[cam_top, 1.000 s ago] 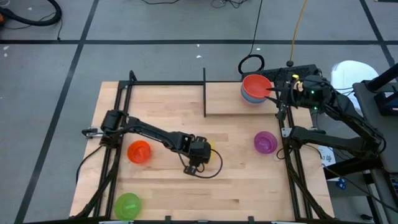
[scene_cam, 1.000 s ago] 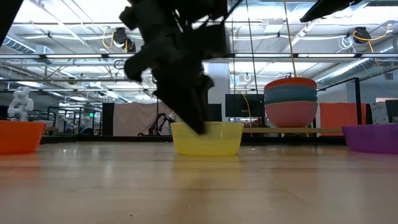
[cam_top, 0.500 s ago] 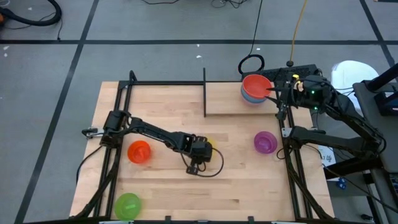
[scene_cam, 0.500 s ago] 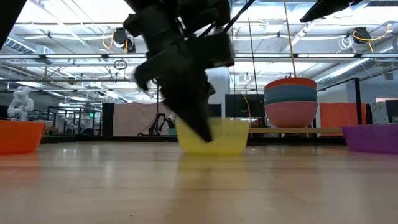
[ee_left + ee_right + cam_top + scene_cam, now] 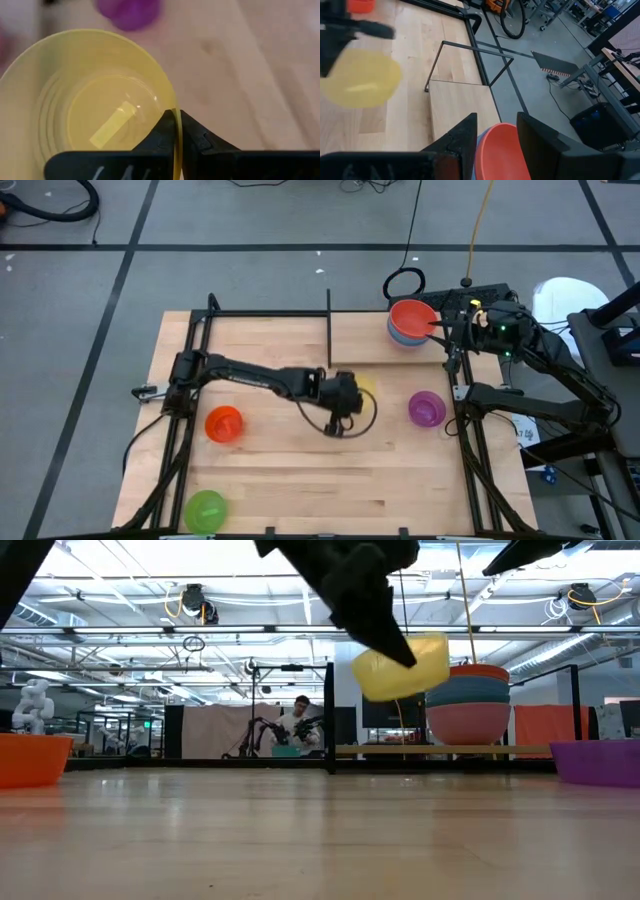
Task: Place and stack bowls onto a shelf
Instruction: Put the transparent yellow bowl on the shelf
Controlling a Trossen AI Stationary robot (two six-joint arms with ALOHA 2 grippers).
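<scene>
— What is the left gripper (image 5: 176,131) doing?
— It is pinching the rim of the yellow bowl (image 5: 402,666), carrying it above the table (image 5: 260,470), near the shelf (image 5: 385,340).
— And the right gripper (image 5: 496,134)?
— It is hovering with jaws partly open around the rim of the red bowl (image 5: 411,314), which is topping the stack on the shelf.

Yellow bowl (image 5: 366,389) mostly hidden under left hand (image 5: 350,394), purple bowl (image 5: 129,11) blurred, edge-cut
</scene>
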